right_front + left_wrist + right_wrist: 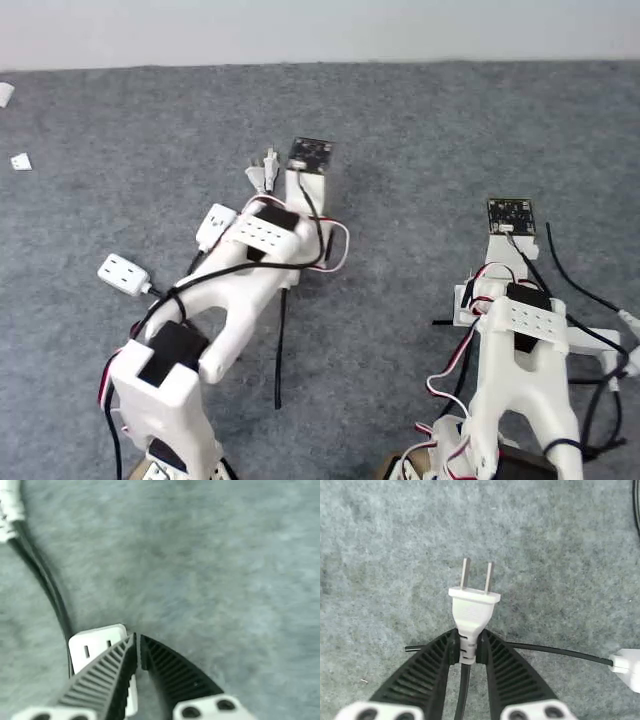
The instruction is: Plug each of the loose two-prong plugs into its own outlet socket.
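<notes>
Your left gripper [138, 639] has its fingers drawn together with nothing between them, tips just over the white outlet socket [97, 644] on the grey tabletop [225, 555]. Your right gripper [468, 634] is clamped on the two-prong plug [472, 605], well apart from that socket, with the prongs bare.

The grey felt-covered desk [420, 150] carries a white outlet socket [124, 273] toward its left edge, a black cable [281, 350] nearer the front, and a white scrap [20, 161] by the far left corner.

Grey carpet [450, 130], two white scraps [20, 161] (near its edge)
</notes>
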Controlling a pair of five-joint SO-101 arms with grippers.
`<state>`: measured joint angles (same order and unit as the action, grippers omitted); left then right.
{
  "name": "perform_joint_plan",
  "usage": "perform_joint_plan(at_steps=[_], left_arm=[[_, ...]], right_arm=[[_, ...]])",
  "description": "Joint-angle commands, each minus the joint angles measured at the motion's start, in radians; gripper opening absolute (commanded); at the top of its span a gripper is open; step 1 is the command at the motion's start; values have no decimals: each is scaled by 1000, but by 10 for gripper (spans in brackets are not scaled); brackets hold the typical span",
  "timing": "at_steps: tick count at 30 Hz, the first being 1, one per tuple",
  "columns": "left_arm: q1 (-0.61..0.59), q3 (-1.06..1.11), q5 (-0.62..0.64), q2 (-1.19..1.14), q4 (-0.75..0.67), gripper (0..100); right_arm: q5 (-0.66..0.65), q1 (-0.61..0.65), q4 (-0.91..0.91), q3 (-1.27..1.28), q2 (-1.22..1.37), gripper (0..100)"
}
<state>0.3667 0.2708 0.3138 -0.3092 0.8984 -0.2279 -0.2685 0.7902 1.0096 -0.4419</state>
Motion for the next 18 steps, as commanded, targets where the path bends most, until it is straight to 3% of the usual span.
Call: perform_joint_plan(at_steps=[1,10,14,18], left_arm=[[-32,-15,-43,14,44,13],[-37,-1,-83,155,83,22],[-40,88,-78,267,129,165],[-40,228,-84,339,48,340]], right_arm=[[-8,-8,-15,-9,1,8],[-8,-7,-15,-9,1,8],[-8,-7,-15,-9,1,8],[-8,-7,-15,-8,1,8]])
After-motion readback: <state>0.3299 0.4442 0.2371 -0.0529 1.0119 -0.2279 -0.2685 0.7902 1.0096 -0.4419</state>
